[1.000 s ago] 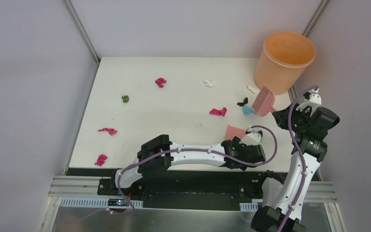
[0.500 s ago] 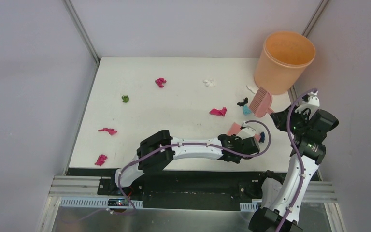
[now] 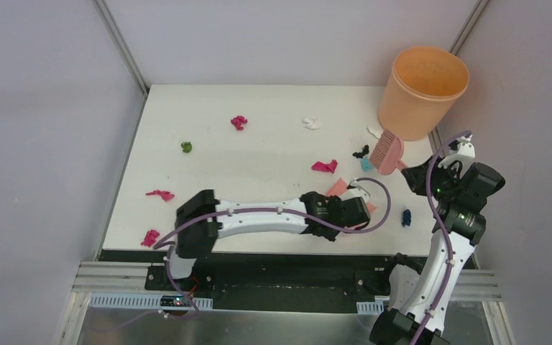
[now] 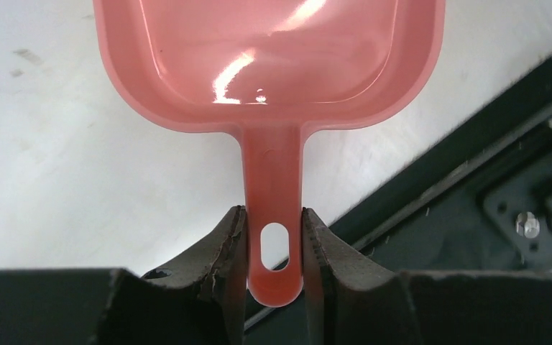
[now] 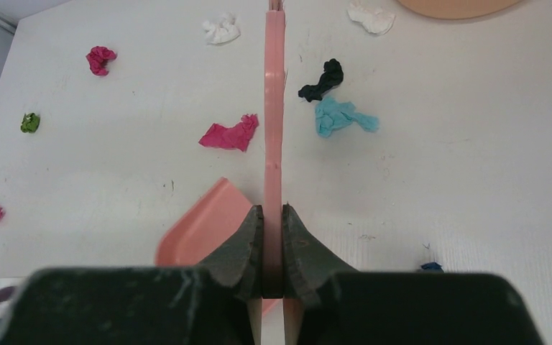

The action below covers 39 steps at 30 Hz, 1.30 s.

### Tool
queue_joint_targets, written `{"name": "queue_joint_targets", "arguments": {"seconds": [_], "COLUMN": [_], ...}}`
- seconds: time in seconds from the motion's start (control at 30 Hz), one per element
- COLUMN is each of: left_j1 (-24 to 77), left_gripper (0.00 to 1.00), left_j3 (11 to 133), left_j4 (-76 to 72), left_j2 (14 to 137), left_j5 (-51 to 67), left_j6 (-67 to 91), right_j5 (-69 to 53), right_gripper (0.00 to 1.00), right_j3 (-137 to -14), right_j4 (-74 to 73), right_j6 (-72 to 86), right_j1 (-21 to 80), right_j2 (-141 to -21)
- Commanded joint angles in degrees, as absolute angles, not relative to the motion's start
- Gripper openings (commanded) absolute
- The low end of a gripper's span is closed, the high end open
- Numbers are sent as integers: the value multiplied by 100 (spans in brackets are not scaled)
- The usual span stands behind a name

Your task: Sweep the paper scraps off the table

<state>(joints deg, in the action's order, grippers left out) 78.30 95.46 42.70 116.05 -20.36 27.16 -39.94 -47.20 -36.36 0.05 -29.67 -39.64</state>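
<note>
The left gripper point(image 4: 274, 228) has just been closed onto the handle of the dustpan point(image 4: 269, 65), low in the wrist view, and the pan has been drawn leftward. The brush point(image 5: 274, 100) is pinched fast in the right gripper point(image 5: 273, 219). The paper scraps point(image 5: 230, 134) are seen scattered across the upper table point(image 3: 259, 172); with both tools in hand, sweeping can likely be started.

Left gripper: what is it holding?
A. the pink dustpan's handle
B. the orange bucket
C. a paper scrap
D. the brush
A: the left wrist view shows the left gripper closed on the handle of the pink dustpan.
</note>
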Motion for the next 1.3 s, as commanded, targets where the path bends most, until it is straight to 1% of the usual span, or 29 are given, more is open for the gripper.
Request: {"name": "queue_joint_targets", "arguments": {"seconds": [0.0, 0.1, 0.23, 0.37, 0.53, 0.7, 0.77, 0.93, 1.0, 1.17, 1.27], "left_j1": [7756, 7659, 7559, 7341, 7115, 7033, 7002, 6974, 6974, 6970, 6977], "left_gripper": [0, 0, 0, 0, 0, 0, 0, 0, 0, 0, 0], "left_j3": [9186, 8583, 7677, 6881, 6108, 5881, 5871, 5916, 5888, 5723, 5828], "left_j4": [5131, 5387, 5425, 5355, 4954, 4770, 4688, 4761, 4712, 4483, 4662], "left_j2": [10115, 9516, 8612, 7726, 7200, 7431, 7602, 7921, 7894, 7593, 7579], "left_j5": [-1997, -1955, -1630, -1568, -1256, -664, -321, 207, 194, 232, 244], "left_j6": [1918, 1797, 1612, 1465, 881, 438, 342, 205, 263, 323, 346], "right_j5": [-4309, -4366, -4279, -2906, -1261, -280, 54, 1438, 1491, 2130, 2553], "right_gripper": [0, 0, 0, 0, 0, 0, 0, 0, 0, 0, 0], "right_j3": [-5442, -6201, -7326, -7979, -8150, -8166, -8182, -8619, -9022, -9635, -10191], "right_j4": [-3808, -4742, -6384, -7024, -7088, -6798, -6632, -6237, -6109, -5452, -5386], "right_j6": [-363, -927, -2335, -3212, -3468, -3203, -3143, -3026, -2995, -3549, -3716], "right_j1": [-3006, -3006, -2986, -2883, -2626, -2095, -1613, 383, 503, 1093, 1359], "right_j2": [-4186, -4731, -5510, -5917, -6563, -7152, -7264, -7755, -8199, -9036, -9754]}}
